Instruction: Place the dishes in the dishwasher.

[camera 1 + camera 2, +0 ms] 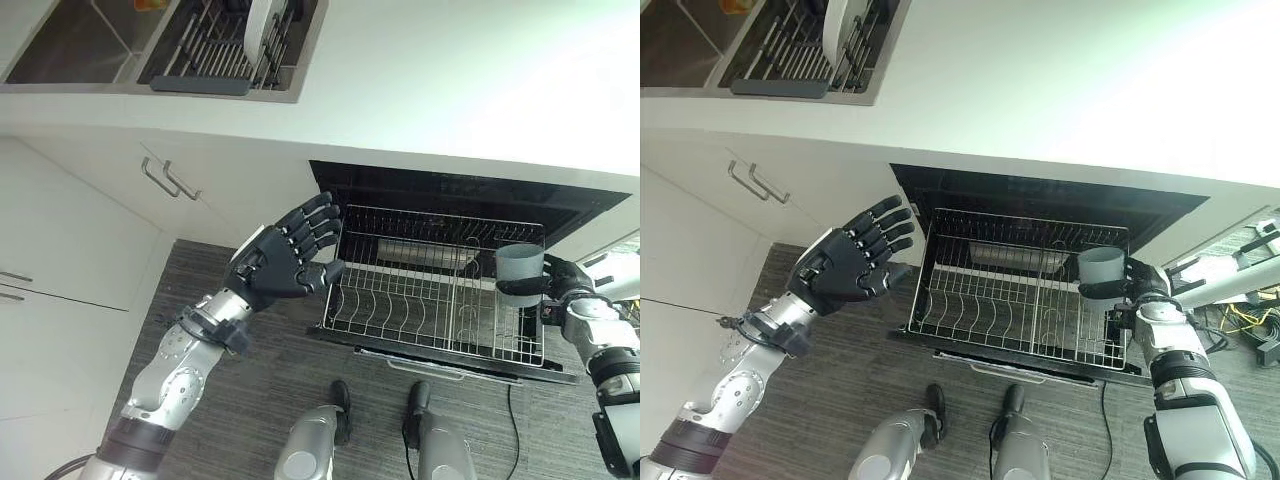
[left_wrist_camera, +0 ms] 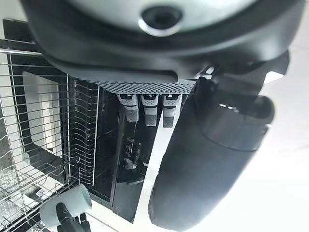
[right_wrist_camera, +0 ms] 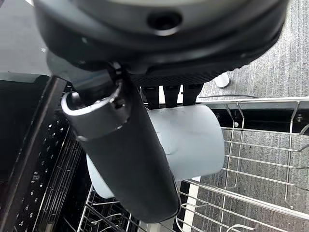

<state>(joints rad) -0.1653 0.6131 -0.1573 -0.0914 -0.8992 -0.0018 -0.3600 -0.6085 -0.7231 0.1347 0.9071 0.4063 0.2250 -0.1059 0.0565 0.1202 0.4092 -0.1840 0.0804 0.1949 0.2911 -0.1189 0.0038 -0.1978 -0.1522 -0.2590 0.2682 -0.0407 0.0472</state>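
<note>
**Handling note: cup held over the dishwasher rack**

**Handling properties (judgement).** The pale grey-blue cylindrical cup [image 1: 520, 262] appears light and rigid, with a smooth matte wall and no handle in view. A smooth round wall may slip or rotate in a loose grip, so hold it around the mid-wall, thumb opposite the fingers, as it is held now. Material cannot be confirmed; treat it as breakable and set it down without dropping. The wire tines give narrow, uneven support, so the cup may tip if released off-centre.

**Appearance.** The cup is straight-sided and plain, open end up in the head views, one colour inside and out. No contents are visible.

**Position.** The cup is held above the right edge of the pulled-out silver wire dishwasher rack [image 1: 400, 300], near its back right corner. Whether its base touches the wires cannot be determined. The rack extends from the dark dishwasher opening [image 1: 450, 192] below the white tabletop [image 1: 450, 80].

**Hand states.**
- The right hand [image 1: 548, 282] is opening around the cup; the right wrist view shows the thumb across the wall and the fingers behind it.
- The left hand [image 1: 285, 258] is raised just beside the rack's left edge, fingers spread and straight, holding nothing.

**Remaining items.** A white plate [image 1: 262, 25] stands in the dark drying rack [image 1: 215, 50] at the tabletop's far left corner.
</note>
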